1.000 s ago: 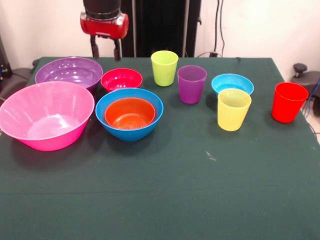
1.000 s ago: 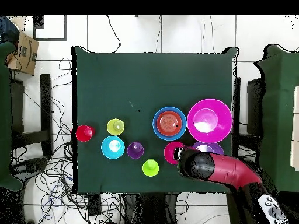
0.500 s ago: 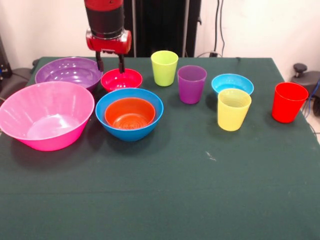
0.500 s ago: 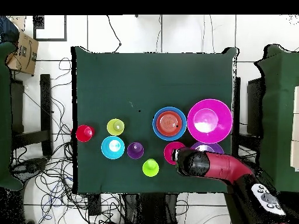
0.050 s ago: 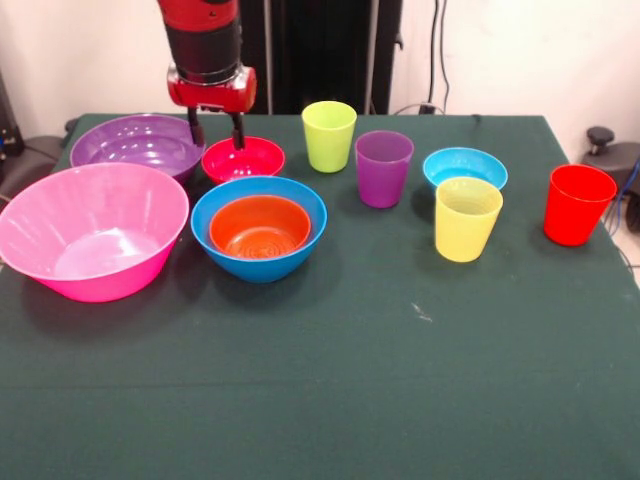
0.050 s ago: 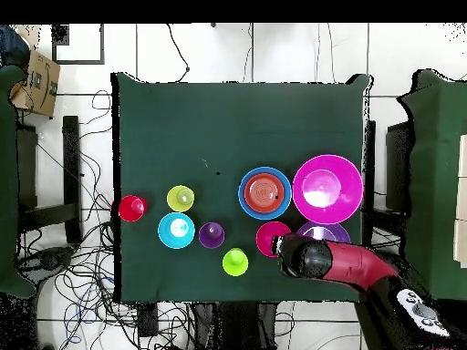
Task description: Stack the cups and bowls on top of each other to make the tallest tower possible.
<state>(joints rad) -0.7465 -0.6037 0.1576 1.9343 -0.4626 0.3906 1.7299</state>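
**Fingers Astride the Red Bowl's Rim**

Gripper parked at the far-left rim of the small red bowl, fingers spread, one tip just outside the wall on the purple-bowl side, the other dipping inside the rim. Nothing pinched yet. Looks like the stance for a rim grasp: straddling the thin wall so that closing would clamp it, likely the only workable hold on a shallow bowl.

Tower barely begun: orange bowl nested in the medium blue bowl, centre-left on the green table. Red bowl just behind that pair, so a short lift and carry forward would probably seat it on the orange one. Large purple bowl touching or nearly touching the red bowl's left side; tight clearance for the outer finger there, with some risk of nudging it.

Very large pink bowl at the left edge, apart from the stack. Lime green cup and purple cup upright behind centre, light blue bowl with the yellow cup standing just in front, red cup alone at the right. All cups mouth-up, untouched, ready for later.

From overhead, arm covering most of the purple bowl, wrist end beside the red bowl.
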